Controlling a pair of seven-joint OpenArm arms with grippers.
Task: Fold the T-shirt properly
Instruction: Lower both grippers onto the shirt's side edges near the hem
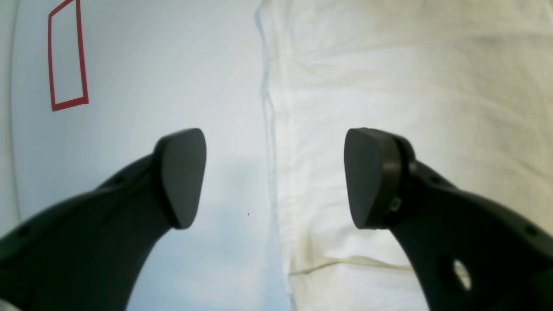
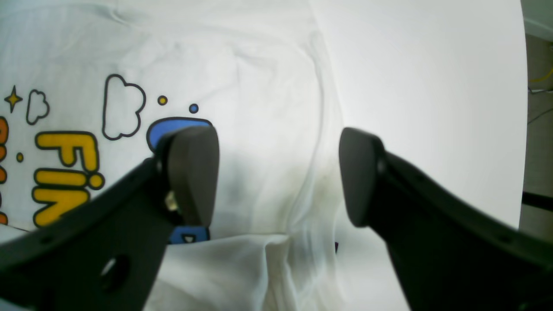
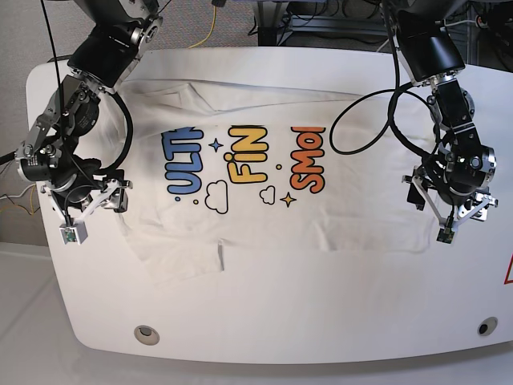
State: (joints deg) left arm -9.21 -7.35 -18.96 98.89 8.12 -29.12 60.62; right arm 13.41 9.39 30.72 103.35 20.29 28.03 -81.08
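Both grippers are seen with jaws spread wide and nothing between the pads. Over the hem-side edge of the T-shirt (image 1: 389,108), the left gripper (image 1: 274,179) is held with one pad above bare tabletop (image 1: 151,65) and the other above cloth. At the opposite side of the T-shirt, the right gripper (image 2: 278,177) is placed over the fabric beside the blue letters, one pad above the print (image 2: 69,168) and the other near the shirt's edge.

On the white tabletop the T-shirt is laid flat, print upward, its long axis running across the table between the two arms — the hem toward the left arm, the shoulder end toward the right arm. The lettering is read turned on its side in the base view: blue, then yellow, then orange, with outlined clouds and small stars between. The cloth is white and lightly creased; a wrinkled fold is seen at its edge nearest the robot, near the blue letters. A red tape outline (image 1: 67,56) is marked on the tabletop, well away from the shirt's hem side.
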